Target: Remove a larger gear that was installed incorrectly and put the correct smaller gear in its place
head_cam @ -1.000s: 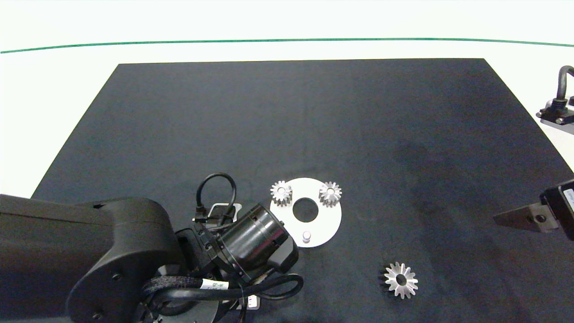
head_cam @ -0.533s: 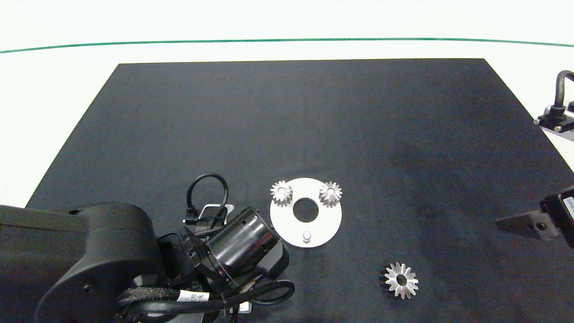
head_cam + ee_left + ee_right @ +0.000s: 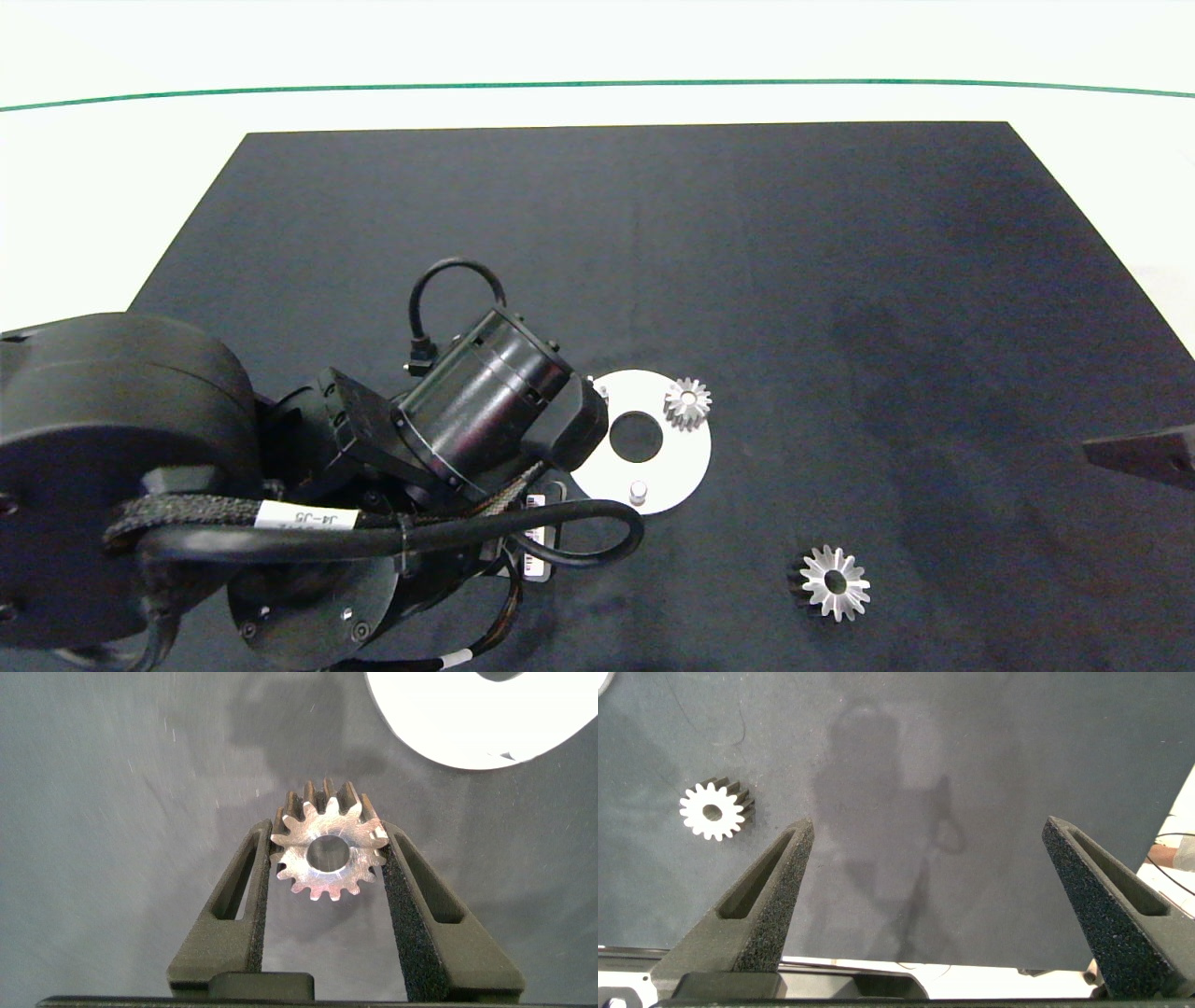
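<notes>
Larger gear [image 3: 834, 583] already off, lying on mat [image 3: 747, 233] apart from white disc [image 3: 677, 467]. Your left gripper [image 3: 327, 859] clamps smaller gear [image 3: 329, 851] beside disc; empty peg [image 3: 639, 490] awaits. Right gripper [image 3: 929, 887] wide, idle.

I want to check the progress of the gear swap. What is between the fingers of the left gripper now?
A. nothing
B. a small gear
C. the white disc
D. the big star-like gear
B: the left wrist view shows the left gripper shut on a small gear, while the big gear lies apart on the mat.
</notes>
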`<action>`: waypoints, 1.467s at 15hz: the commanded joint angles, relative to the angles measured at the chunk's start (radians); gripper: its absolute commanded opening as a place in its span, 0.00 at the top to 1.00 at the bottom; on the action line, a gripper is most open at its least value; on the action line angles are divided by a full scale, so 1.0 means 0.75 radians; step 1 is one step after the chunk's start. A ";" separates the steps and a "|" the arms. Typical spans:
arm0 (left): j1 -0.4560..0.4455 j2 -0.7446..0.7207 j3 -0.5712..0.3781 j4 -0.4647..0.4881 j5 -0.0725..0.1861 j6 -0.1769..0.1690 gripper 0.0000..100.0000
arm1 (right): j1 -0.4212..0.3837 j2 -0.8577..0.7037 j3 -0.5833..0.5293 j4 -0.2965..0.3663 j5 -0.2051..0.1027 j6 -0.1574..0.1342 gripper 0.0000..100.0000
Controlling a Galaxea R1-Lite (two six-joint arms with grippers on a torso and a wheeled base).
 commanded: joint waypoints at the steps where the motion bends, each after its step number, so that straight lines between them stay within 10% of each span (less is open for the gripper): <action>1: -0.036 -0.004 -0.030 -0.001 0.004 0.078 0.81 | -0.001 -0.035 -0.011 0.007 -0.003 -0.001 0.00; 10: -0.147 0.154 -0.206 0.003 0.004 0.223 0.81 | -0.005 -0.123 -0.037 0.007 -0.007 -0.025 0.00; 22: -0.140 0.430 -0.656 0.271 0.004 0.223 0.81 | -0.038 -0.117 -0.037 0.007 -0.005 -0.035 0.00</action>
